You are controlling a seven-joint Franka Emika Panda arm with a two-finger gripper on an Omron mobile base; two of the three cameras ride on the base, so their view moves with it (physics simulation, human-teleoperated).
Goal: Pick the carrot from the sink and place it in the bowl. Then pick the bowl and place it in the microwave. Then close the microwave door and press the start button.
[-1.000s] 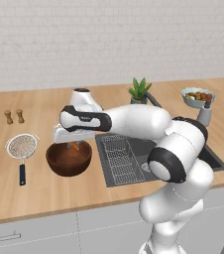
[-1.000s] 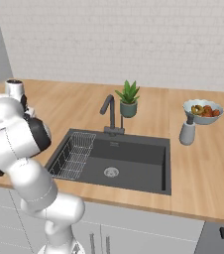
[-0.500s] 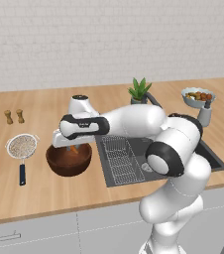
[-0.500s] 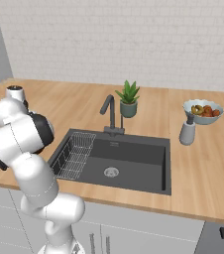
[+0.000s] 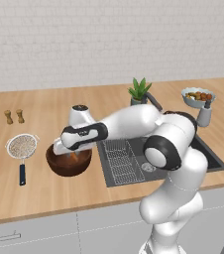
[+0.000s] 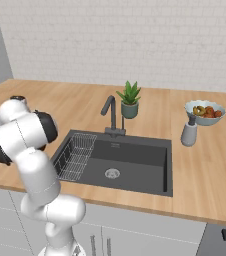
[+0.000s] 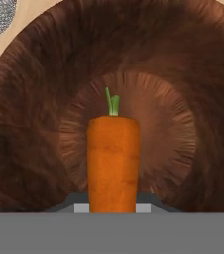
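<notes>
The carrot [image 7: 113, 161] is being gripped narrowly in the claw [image 5: 72, 157], held over the middle of the brown wooden bowl [image 5: 67, 164]. The bowl is being kept on the wooden counter [image 5: 49, 193], just left of the dark sink [image 6: 130, 160]. A mesh strainer [image 5: 22, 147] is lying beside it, with white brick wall [image 6: 135, 40] behind.

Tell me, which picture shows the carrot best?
The hand view: the carrot stands big and orange in the middle, green stub on top, held in the claw above the bowl. In the left base view it is just a small orange bit inside the bowl.
</notes>
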